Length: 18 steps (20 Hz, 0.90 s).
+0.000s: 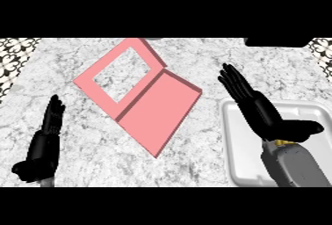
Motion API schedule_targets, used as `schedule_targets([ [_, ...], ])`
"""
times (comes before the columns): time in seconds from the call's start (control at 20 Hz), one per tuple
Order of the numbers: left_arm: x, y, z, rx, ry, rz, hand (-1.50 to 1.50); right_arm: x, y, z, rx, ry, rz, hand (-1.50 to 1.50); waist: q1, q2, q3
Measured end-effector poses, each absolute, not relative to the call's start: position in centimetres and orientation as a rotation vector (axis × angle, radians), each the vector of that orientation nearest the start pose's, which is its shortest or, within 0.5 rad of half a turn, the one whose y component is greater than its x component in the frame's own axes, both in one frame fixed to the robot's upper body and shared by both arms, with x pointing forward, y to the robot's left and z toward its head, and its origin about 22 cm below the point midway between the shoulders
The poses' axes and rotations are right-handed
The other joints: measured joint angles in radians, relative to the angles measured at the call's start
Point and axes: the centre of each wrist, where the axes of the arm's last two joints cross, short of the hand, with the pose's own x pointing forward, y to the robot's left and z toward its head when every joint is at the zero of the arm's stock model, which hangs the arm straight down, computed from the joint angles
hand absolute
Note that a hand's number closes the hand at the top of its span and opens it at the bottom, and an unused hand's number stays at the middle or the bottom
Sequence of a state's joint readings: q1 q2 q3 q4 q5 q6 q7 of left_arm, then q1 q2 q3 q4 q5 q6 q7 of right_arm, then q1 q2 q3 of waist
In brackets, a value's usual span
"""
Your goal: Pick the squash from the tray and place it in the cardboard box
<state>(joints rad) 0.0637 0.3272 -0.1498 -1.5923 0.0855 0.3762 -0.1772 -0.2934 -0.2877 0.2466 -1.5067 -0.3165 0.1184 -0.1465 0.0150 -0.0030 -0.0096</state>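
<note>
A white tray point(243, 145) lies on the marble counter at the right. My right hand point(259, 110) hovers over it, fingers straight and pointing up-left past the tray's far-left corner, thumb stretched to the right. A small yellow patch, probably the squash point(281, 142), peeks out beside the wrist; the hand and forearm hide the rest. The box point(120, 72) is pink and shallow with an open top, set diagonally at centre-left, and its flat flap point(159, 110) lies spread away from the tray. My left hand point(45, 136) rests open at the lower left, fingers up.
A dark object point(279, 41) sits at the counter's far right edge. Patterned floor shows at both top corners. Bare marble lies between the box and the tray, and around the left hand.
</note>
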Motion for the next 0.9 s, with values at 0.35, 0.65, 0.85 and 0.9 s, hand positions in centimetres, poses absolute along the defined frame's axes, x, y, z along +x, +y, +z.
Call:
schedule_targets([
  [0.35,22.2,32.6,0.6,0.595,-1.564,-0.116,0.0,29.5,-28.9,4.8,-0.171,-1.521,0.499,-1.5,-0.024,0.011,-0.004],
  [0.65,22.5,35.3,0.9,0.66,-1.426,-0.158,0.0,26.1,-36.5,3.8,-0.614,-1.211,0.793,-1.5,-0.048,0.008,0.001],
  [0.85,23.6,36.0,1.2,0.66,-1.381,-0.182,0.0,23.4,-39.4,4.4,-0.625,-1.251,0.748,-1.5,-0.041,0.004,0.007],
  [0.9,23.9,36.1,1.3,0.659,-1.376,-0.188,0.0,22.9,-40.0,5.0,-0.629,-1.259,0.761,-1.5,-0.039,0.003,0.007],
])
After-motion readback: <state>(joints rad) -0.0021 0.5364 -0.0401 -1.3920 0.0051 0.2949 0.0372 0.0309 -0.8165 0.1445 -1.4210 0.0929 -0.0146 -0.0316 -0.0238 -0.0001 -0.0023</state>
